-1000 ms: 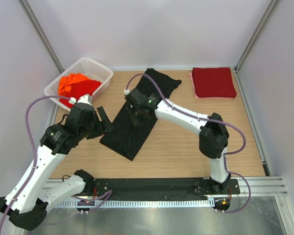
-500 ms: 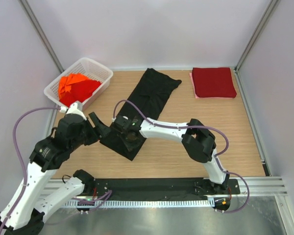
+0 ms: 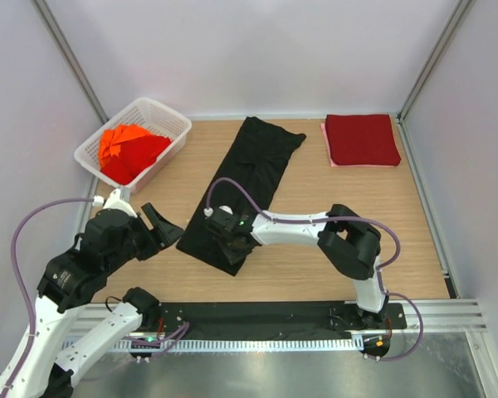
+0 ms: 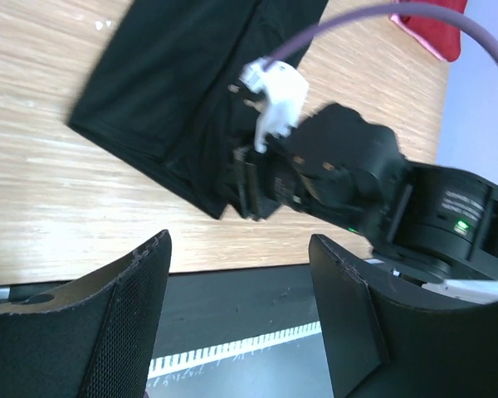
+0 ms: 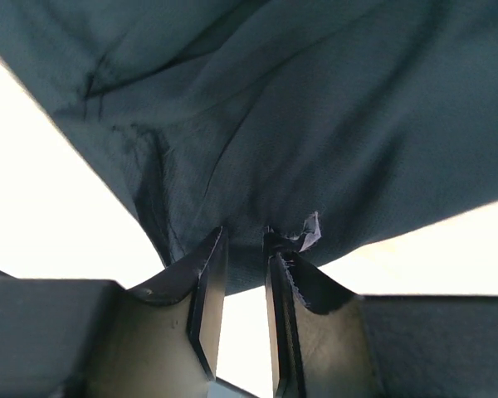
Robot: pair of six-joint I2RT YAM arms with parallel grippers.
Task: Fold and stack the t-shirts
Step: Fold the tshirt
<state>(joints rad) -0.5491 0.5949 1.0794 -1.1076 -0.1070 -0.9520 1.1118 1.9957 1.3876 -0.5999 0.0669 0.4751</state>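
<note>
Black t-shirt: the black t-shirt [image 3: 249, 170] lies on the wooden table [image 3: 315, 199] as a long narrow strip, folded lengthwise; it runs on a slant from the far middle of the table toward the near left, and its near end is just in front of the arm bases

Right gripper: the right gripper [image 5: 242, 269] is down at the near end of the black strip; its fingers [image 5: 201, 290] are drawn almost together with a small open gap between the tips, so it is not pinching the black t-shirt; in the right wrist view the cloth rises in loose wrinkles away from the tips

Left gripper: the left gripper [image 4: 236, 323] has its fingers spread wide and nothing between them; it hangs over bare wood just to the left of the strip's near end, apart from the cloth, and looks across at the right arm's wrist

Dark red t-shirt: the dark red t-shirt [image 3: 362, 139] is a neat folded square at the far right corner of the table, well apart from the black one; a thin pink edge shows along its left and near sides

Orange-red t-shirts: the orange-red t-shirts [image 3: 120, 143] are heaped unfolded in the basket

Basket: the white lattice basket [image 3: 176, 124] sits at the far left corner, tilted relative to the table edge

Cable: a purple cable [image 3: 232, 186] loops above the right arm's wrist, over the black cloth
</note>
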